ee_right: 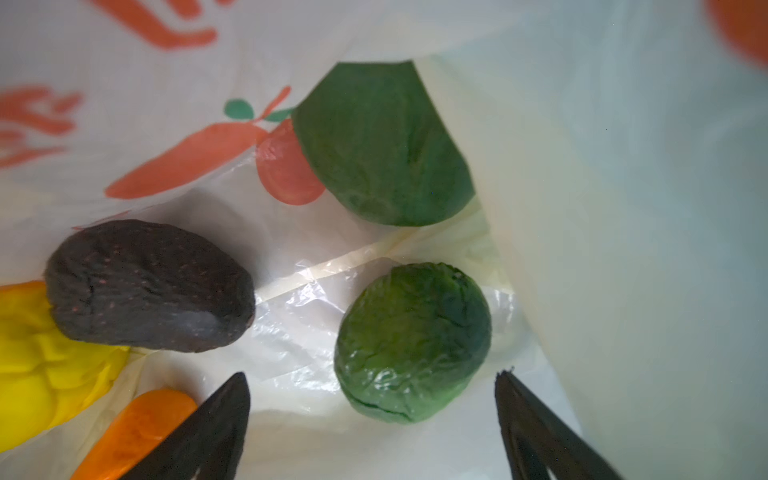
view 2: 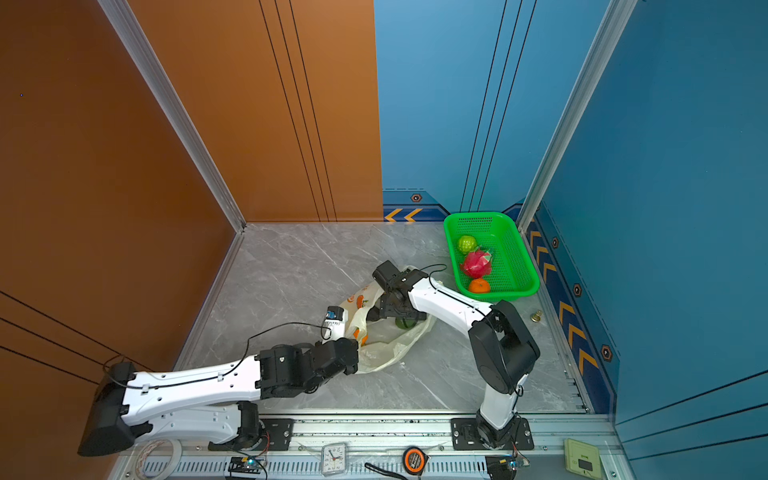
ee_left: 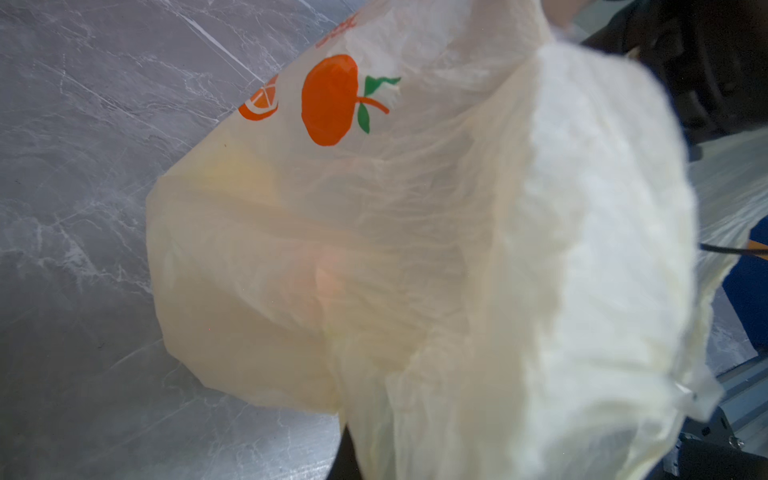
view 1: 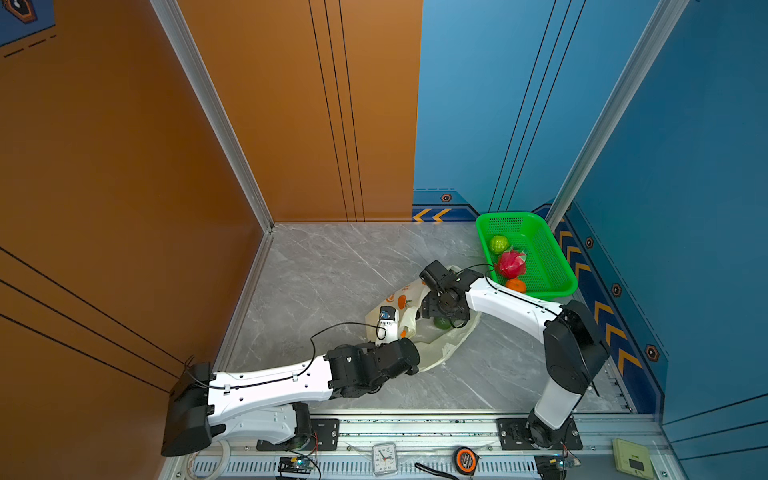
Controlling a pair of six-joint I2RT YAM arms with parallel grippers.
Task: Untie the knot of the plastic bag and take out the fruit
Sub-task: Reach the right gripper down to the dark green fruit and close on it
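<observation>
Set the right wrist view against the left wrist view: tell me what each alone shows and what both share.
Right wrist only: the bag's inside, with an avocado, two green fruits, a yellow fruit and the open right claw. Left wrist only: the bag's outside and the table. Both: the bag and its orange prints.

Green perforated basket [view 1: 512, 215] [view 2: 478, 215] sits in the far right corner of the grey marble tabletop [view 1: 332, 270] [view 2: 291, 270], near the blue wall [view 1: 665, 124]; the orange wall [view 1: 124, 166] is on the left. On the front rail: small clock [view 1: 384, 458] [view 2: 333, 458], orange tape measure [view 1: 464, 459] [view 2: 413, 460] just beside it, and a pale green box [view 1: 631, 459] [view 2: 582, 459] at the right end. Tape roll [view 2: 147, 448] at the left end, seen in a top view.
</observation>
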